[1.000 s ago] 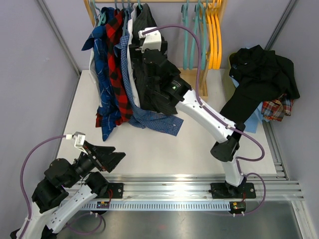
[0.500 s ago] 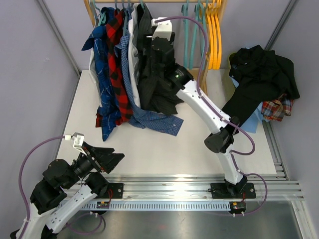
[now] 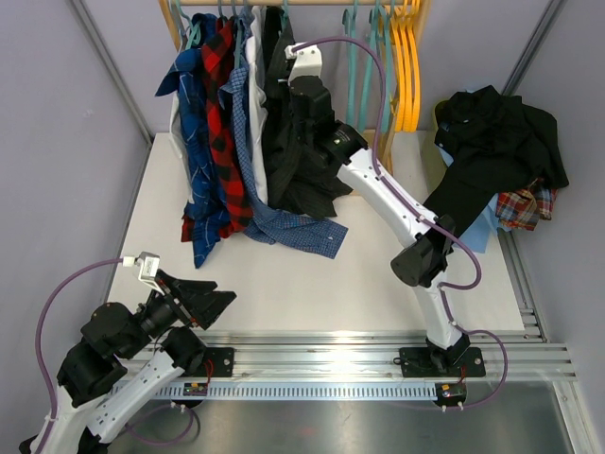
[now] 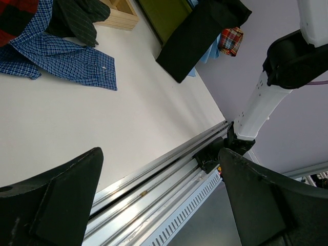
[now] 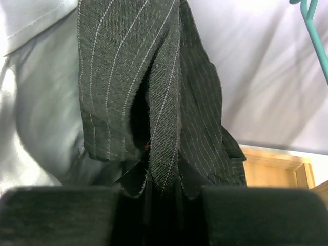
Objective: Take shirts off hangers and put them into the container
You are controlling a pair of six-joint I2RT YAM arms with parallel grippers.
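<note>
I work with two grippers. My left gripper (image 4: 160,159) hangs well above the near left part of the table (image 3: 359,284), both fingers spread wide with nothing between them. My right gripper (image 5: 161,205) is up at the wooden rack (image 3: 173,26), its fingers drawn in close on a fold of the dark grey shirt (image 3: 293,180); the pinstriped cloth runs straight down into the narrow gap between them.

On the rack I count five shirts on their hangers. From left to right they are the blue plaid shirt (image 3: 197,170), the red-black plaid shirt (image 3: 220,113), the blue check shirt (image 3: 293,232) with its tail trailing onto the table, the white shirt (image 3: 255,151), and the dark grey one, which is the rightmost.

Right of the shirts hang bare teal hangers (image 3: 354,76), at least three. Beside those is a tight bunch of orange-yellow hangers (image 3: 408,76), packed too close for me to count.

There is one container (image 4: 164,15), olive green, at the far right edge of the table. Over it lies the black shirt (image 3: 492,132), one sleeve spilling down onto the table. The brown-red plaid shirt (image 3: 520,203) shows under the black one at the near side, along with a pale blue cloth (image 3: 484,232). That makes two shirts I can name there.
</note>
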